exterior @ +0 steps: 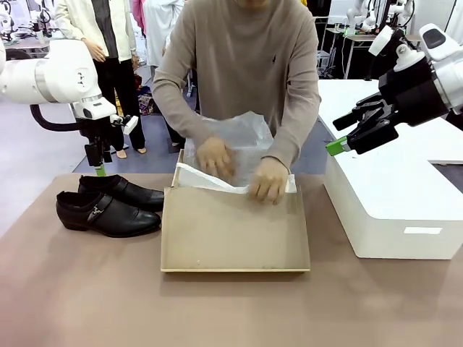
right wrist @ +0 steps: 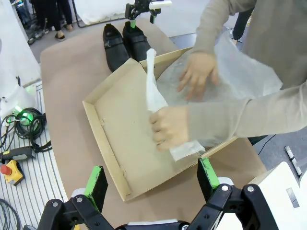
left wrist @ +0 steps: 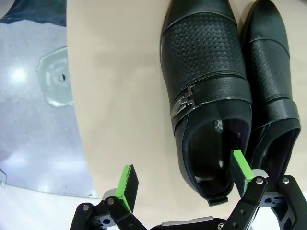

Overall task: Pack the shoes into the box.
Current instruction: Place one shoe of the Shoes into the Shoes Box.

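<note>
Tan-brown bench [exterior: 72,289], plain surface. Shoes [exterior: 108,206] on robot's left part, side by side, touching, upright on soles, toes toward middle. Box [exterior: 235,231] at middle, spread open flat toward robot's side, just beside shoes. White box [exterior: 391,195] at right, near box, apart from it.

The shoes [exterior: 110,204] are set at nine o'clock from the box [exterior: 235,235]; a larger box [exterior: 394,202] is placed at three o'clock.

At centre frame the person's hands [exterior: 269,181] and white tissue paper [exterior: 242,134] hide the inside of the tan cardboard shoebox [exterior: 231,235], and at left the nearer glossy black leather shoe [exterior: 108,215] partly covers the farther shoe [exterior: 126,189].
</note>
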You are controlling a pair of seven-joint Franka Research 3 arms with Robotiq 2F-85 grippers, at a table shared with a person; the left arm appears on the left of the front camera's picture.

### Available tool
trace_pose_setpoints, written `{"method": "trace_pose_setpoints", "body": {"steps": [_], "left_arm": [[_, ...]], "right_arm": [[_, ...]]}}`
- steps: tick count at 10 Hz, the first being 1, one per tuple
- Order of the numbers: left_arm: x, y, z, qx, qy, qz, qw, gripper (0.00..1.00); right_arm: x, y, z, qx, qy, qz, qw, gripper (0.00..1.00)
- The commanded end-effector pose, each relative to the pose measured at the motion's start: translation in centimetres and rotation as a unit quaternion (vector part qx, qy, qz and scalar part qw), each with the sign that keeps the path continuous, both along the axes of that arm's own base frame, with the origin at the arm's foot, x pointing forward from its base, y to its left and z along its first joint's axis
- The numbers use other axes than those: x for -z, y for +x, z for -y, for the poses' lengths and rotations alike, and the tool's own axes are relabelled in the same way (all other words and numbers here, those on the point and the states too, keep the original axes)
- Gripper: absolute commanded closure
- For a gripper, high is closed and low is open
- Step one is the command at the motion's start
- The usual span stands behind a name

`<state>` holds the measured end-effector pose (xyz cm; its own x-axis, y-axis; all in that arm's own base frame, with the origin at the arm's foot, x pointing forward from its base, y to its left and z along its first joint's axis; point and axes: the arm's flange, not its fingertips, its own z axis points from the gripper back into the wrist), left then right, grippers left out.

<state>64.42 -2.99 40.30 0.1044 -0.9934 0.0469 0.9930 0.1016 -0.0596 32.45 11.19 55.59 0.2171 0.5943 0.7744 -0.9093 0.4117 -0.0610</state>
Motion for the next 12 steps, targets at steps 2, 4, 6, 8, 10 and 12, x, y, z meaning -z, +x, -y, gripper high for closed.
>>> {"method": "trace_pose_setpoints", "body": {"steps": [2, 4, 6, 8, 10, 12], "left_arm": [[0.6, 0.9, -0.3, 0.002, 0.01, -0.005, 1.0, 0.0], [1.3, 0.8, -0.3, 0.002, 0.011, -0.011, 1.0, 0.0], [1.7, 0.8, -0.4, -0.001, 0.011, -0.013, 1.0, 0.0], [2.1, 1.0, -0.5, 0.0, 0.012, -0.017, 1.0, 0.0], [2.7, 1.3, -0.5, 0.003, 0.013, -0.02, 1.0, 0.0], [3.0, 1.6, -0.7, 0.006, 0.014, -0.01, 1.0, 0.0]], "right_arm": [[0.1, 0.4, 0.0, -0.012, 0.007, 0.008, 1.0, 0.0], [0.1, 0.4, 0.0, -0.012, 0.007, 0.008, 1.0, 0.0], [0.1, 0.4, 0.0, -0.012, 0.007, 0.008, 1.0, 0.0], [0.1, 0.4, 0.0, -0.012, 0.007, 0.008, 1.0, 0.0], [0.1, 0.4, 0.0, -0.012, 0.007, 0.008, 1.0, 0.0], [0.1, 0.4, 0.0, -0.012, 0.007, 0.008, 1.0, 0.0]]}}
